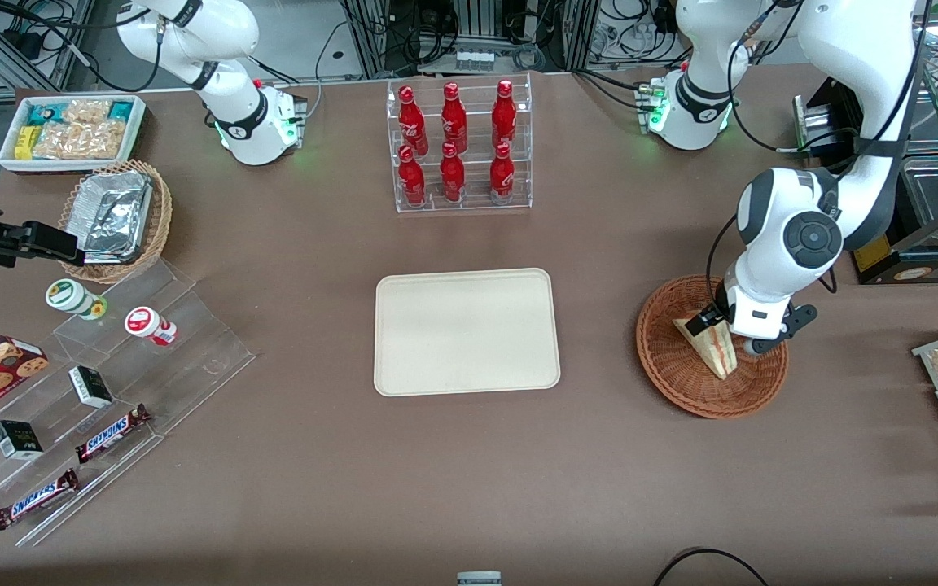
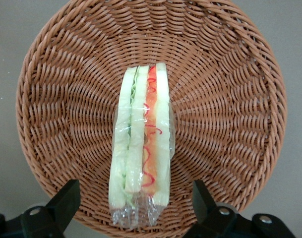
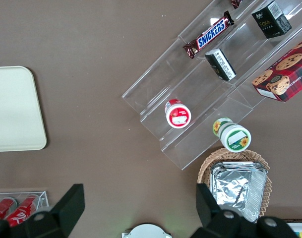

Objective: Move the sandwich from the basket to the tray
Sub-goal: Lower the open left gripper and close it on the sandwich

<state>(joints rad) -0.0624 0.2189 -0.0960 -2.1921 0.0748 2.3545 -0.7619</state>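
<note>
Sandwich [image 2: 141, 136] lies wrapped in clear film in the middle of the basket [image 2: 230, 99], standing on its crust side so the cut edge with the red and green stripes faces up at my wrist camera. My tool [image 2: 136, 201] hangs just above the sandwich's film-tailed end, fingers [image 2: 66, 198] spread wide with one on each side of the bread, holding nothing. From the front I cannot tell whether the tips already touch the wicker; I think not.

To do this step well I judge I should come straight down, keeping the wedge centred between the fingers, and close on the two flat bread faces gently, since the bread looks soft and the film slippery. Then I should lift clear of the basket rim before I carry it toward the tray [image 1: 466, 331], which lies well apart from the basket on the bench [image 1: 469, 472].
</note>
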